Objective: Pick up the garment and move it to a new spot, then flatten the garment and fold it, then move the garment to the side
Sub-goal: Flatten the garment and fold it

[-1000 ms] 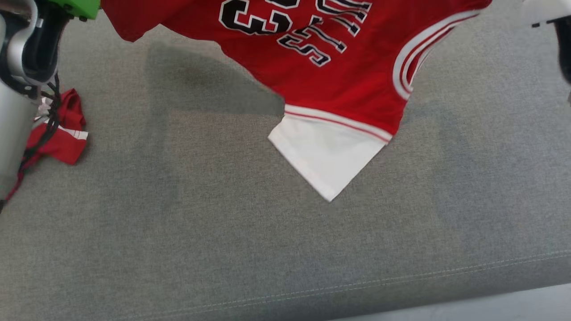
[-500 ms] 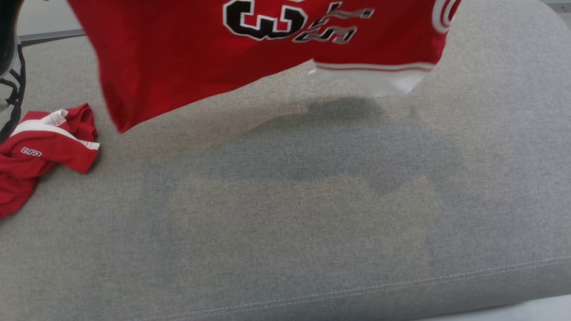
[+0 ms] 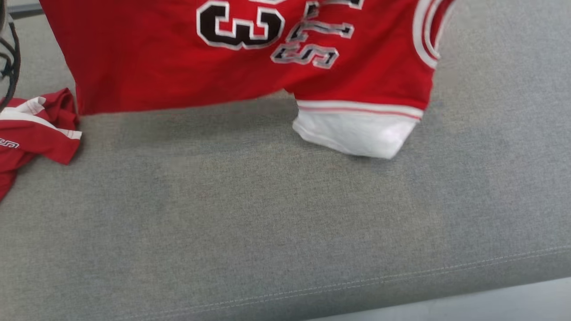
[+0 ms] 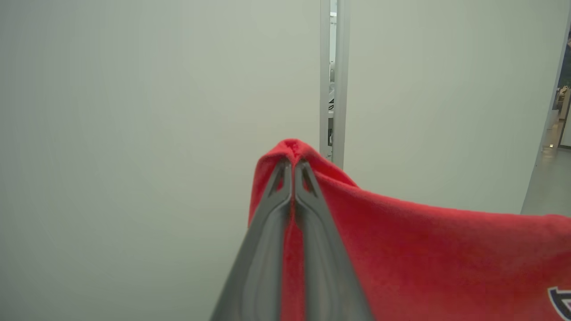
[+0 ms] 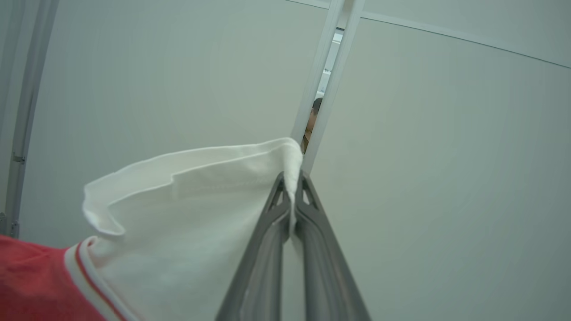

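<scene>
Jersey [image 3: 178,58]: one, red, held up by both grippers and hanging spread over the far half of the grey cushion [image 3: 267,223]. Its upper part runs off the top of the head view. The lower hem hangs low over the cushion; you can't tell whether it touches.

Writing on the jersey:
- One big black numeral 3 [image 3: 241,24] with a white outline, seen whole.
- Beside it, black-and-white block lettering [image 3: 308,42], cut by the frame edge. Not readable as a word.

Trim: white and red stripes round the armhole at the right. One white sleeve [image 3: 357,133] below a striped band hangs lowest.

Grippers, two:
- Your left gripper [image 4: 293,162] has its fingers pressed together, pinching a peak of red jersey cloth.
- Your right gripper [image 5: 292,176] has its fingers closed on the rim of a white part of the jersey, with a red-striped band below it.
- Pale wall panels [image 4: 134,111] stand behind both, with a narrow gap [image 4: 332,89] between them.

Second garment [image 3: 35,133]: one, red with a white stripe, crumpled on the cushion at your left, just beside the jersey's hanging edge. It has a small mark [image 3: 6,143] at the frame edge, too cut off to read.

A black cable [image 3: 11,58] loops at the upper left. One stitched seam [image 3: 401,276] runs along the cushion's near edge.
</scene>
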